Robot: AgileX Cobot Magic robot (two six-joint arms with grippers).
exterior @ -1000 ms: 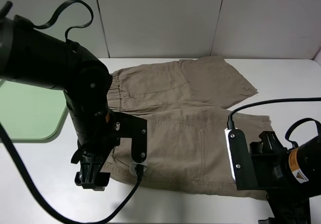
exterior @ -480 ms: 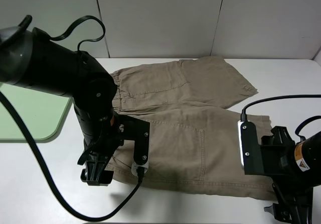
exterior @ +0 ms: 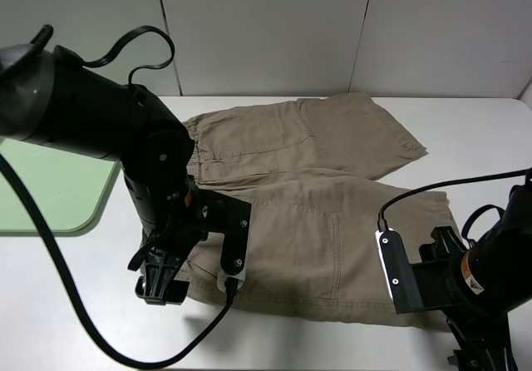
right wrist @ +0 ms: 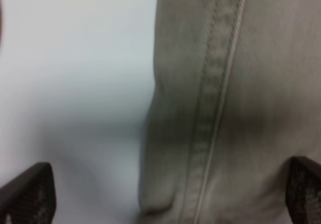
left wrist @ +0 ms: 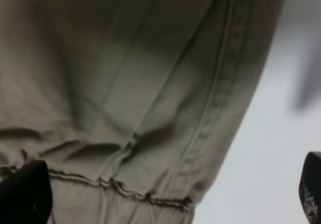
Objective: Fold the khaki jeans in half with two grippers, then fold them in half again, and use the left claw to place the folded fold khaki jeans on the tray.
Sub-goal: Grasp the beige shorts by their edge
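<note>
Hovering low over the near edge of the khaki jeans (exterior: 316, 196). Both pincers are released, jaws spread wide, nothing held.

- Jeans lie spread flat on the white table (exterior: 465, 130), waistband to the left, legs to the right. The tray (exterior: 50, 196) sits well apart, at the far left.
- My left claw (exterior: 160, 286) hangs at the near waistband corner. Wrist view: the gathered waistband seam (left wrist: 115, 186) and the cloth corner lie between my fingertips (left wrist: 25, 196), with white table beyond.
- My right gripper (exterior: 475, 356) hangs at the near hem corner. Wrist view: the stitched hem (right wrist: 215, 83) runs between the jaws, 1 finger over bare table and 1 over cloth.

Judgement: the step in hand is the pinch for the 1st fold, not yet made.

How to do it well:
1. Lower each pincer until the tips meet the table, so the table-side finger can scoop under the edge as it closes.
2. Bite inside the seam. A grab on the very rim could slip, and the elastic gathers on my left side look bulky.
3. Catch every layer at each corner, not only the top 1.
4. Close the 2 grippers together and lift level. Carry the near edge across to the far edge at a matched pace so the crease runs straight.
5. Lay it down before letting go, edges aligned.
</note>
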